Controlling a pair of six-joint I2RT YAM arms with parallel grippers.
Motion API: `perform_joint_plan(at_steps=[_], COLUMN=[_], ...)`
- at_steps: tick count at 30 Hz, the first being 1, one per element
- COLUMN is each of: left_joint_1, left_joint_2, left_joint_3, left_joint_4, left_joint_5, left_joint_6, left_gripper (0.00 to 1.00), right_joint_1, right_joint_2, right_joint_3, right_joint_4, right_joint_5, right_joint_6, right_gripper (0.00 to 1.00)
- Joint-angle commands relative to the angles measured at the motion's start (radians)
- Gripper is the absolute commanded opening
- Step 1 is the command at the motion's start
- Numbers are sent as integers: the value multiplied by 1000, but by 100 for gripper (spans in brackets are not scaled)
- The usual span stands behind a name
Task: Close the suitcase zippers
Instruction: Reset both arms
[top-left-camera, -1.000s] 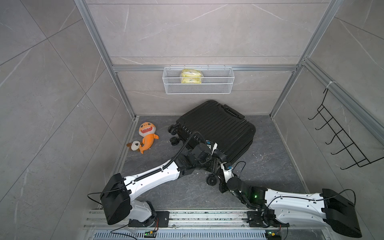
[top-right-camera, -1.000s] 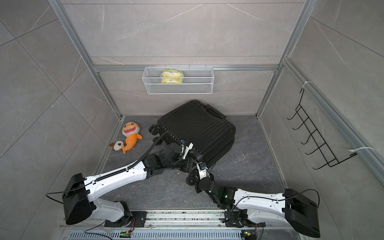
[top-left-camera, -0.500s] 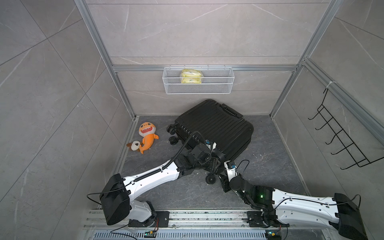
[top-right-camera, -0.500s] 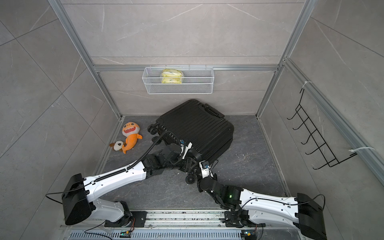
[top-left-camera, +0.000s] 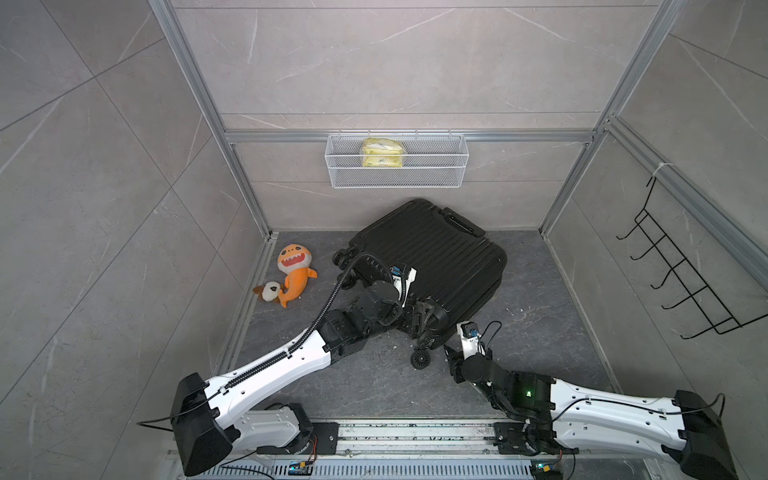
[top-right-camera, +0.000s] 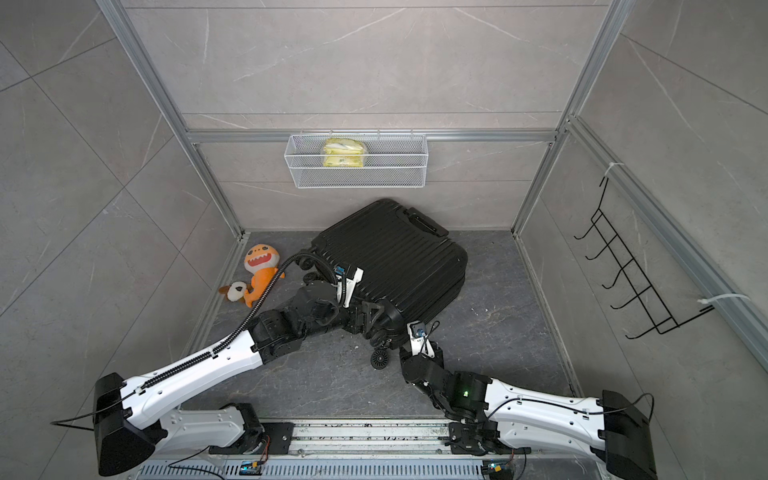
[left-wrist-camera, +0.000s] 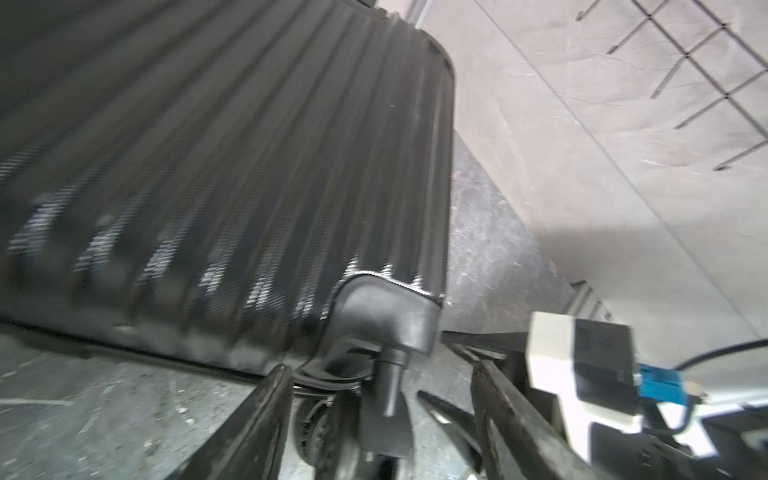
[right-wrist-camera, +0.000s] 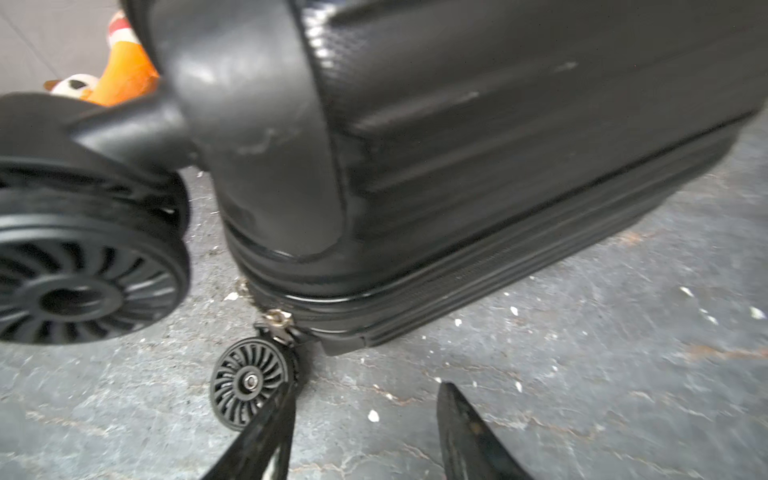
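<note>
Suitcase (top-left-camera: 428, 257) lies flat on floor (top-left-camera: 540, 340). Left pincer (left-wrist-camera: 376, 365) stands wide astride a corner caster (left-wrist-camera: 386, 316), presumably bracing; right pincer (right-wrist-camera: 368, 392) wide, empty, facing zipper pull (right-wrist-camera: 277, 321).

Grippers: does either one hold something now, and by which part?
Nothing is held. The right gripper is open above the floor, short of the zipper pull. The left gripper is open around a wheel stem of the suitcase.
</note>
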Motion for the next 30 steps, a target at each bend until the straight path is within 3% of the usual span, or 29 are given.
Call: perform_joint_plan(at_steps=[1,5,11,15,18,24,28,29,30], left_joint_1=[5,15,75,163,253,481,525,528,529], left_joint_2=[-48,-92,-187,-244,-278,-278,-246,-237,-227], left_joint_3=[43,30,-53,-135,-189,-221,-209,-206,-202], left_joint_4=[-112,-229,-263,-207,-163,-143,-141,-139,-142], left_joint_5=[-234,-481,-678,-711,-646,-406,-325,-311,-298], left_joint_6=[4,-42,-4,72,102,118,149,156,160], left_gripper=[70,70,70,70,70,70,70,70,70], right_joint_1=[6,5,5,3,4,-45,-66,-67,-68], right_joint_2=[-20,8,99,167,238,209,113,91,71], right_joint_3=[54,122,237,298,344,404,421,421,415], right_joint_4=[-136,-361,-809,-1231,-1531,-1573,-1564,-1494,-1357], right_joint_5=[136,311,569,687,751,776,768,757,735], right_joint_6=[87,265,693,1182,1483,1309,1157,1049,854], right_gripper=[59,60,71,71,68,72,74,74,74])
